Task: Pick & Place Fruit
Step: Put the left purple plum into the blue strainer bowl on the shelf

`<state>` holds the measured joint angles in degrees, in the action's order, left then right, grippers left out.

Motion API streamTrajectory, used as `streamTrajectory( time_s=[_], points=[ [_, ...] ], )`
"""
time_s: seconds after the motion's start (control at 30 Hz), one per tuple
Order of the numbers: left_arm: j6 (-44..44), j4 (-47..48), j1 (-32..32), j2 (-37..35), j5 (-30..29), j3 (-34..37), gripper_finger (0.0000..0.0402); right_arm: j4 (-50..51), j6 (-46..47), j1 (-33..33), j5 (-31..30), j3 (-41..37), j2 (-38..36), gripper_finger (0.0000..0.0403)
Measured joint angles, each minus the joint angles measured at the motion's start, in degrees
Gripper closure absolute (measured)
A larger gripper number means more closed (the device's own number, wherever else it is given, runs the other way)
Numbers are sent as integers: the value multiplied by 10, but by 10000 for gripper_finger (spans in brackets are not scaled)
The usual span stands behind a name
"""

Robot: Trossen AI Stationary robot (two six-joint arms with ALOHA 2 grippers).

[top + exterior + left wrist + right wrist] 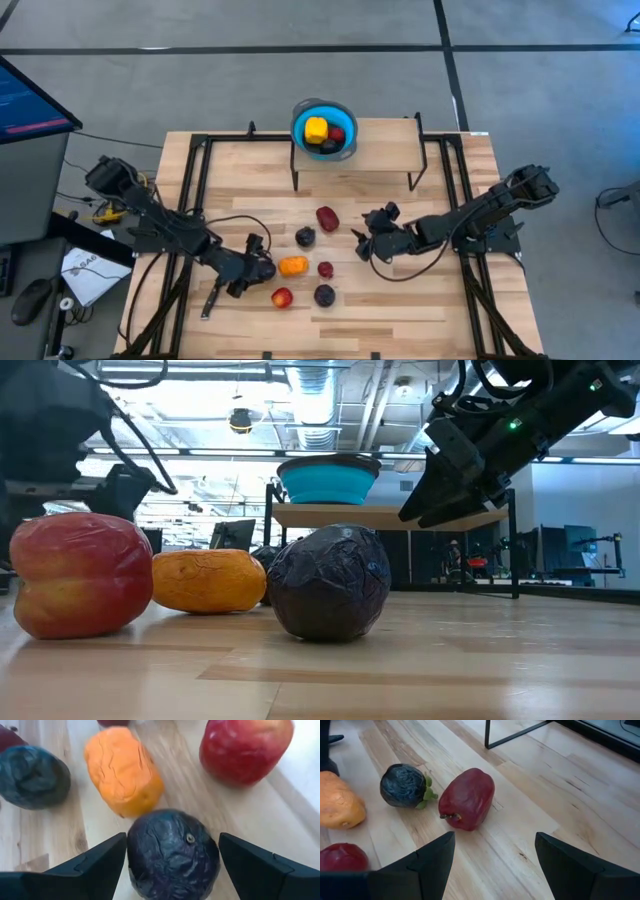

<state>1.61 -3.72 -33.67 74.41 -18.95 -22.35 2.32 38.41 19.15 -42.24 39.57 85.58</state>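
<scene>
Pale butcher-block table (pixel 440 300) carries seven loose fruit pieces in its middle, with bare wood open toward the near edge and the right side. The left gripper (pixel 172 839) sits low over the boards with its fingers spread either side of a dark purple fruit (pixel 172 865), not clamped on it. In the high view that piece is hidden under the gripper. Just beyond it lie an orange fruit (pixel 122 770) and a red-and-yellow fruit (pixel 242 747), both crowding the path ahead. Another dark purple fruit (pixel 30 777) lies off to the side.

The right gripper (pixel 495 836) hangs above the table near the centre, fingers wide apart and holding nothing. A red pepper-shaped fruit (pixel 467 797) lies ahead of it, and a dark purple fruit with a green stalk (pixel 404 785) lies just beside that.

At the far edge, a blue bowl (pixel 298 120) on a raised wooden shelf (pixel 380 150) holds a yellow piece (pixel 316 129), a red one and a dark one, the last two partly covered. A dark knife (pixel 212 298) lies near the left arm.
</scene>
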Motion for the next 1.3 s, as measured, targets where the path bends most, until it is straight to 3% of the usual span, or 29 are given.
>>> streamTrajectory(
  time_s=[0.4, 0.8, 0.97, 1.1, 1.2, 1.3],
  points=[
    [3, -8, 0, 31, -17, 0, 93, 0, 1, 0, 0, 0, 0, 132],
    [21, -12, 0, 24, -18, 0, 139, 0, 1, 0, 0, 0, 0, 132],
    [15, -12, 1, -35, -56, -2, 127, 0, 1, 0, 0, 0, 0, 132],
    [-30, -13, 27, -120, -135, -3, 125, 0, 1, 0, 0, 0, 0, 132],
    [-82, -15, 84, -184, -165, -19, 125, 0, 0, 0, 0, 0, 0, 132],
    [-120, -37, 167, -216, -127, -57, 124, 2, 0, -1, -3, 0, 0, 132]
  ],
)
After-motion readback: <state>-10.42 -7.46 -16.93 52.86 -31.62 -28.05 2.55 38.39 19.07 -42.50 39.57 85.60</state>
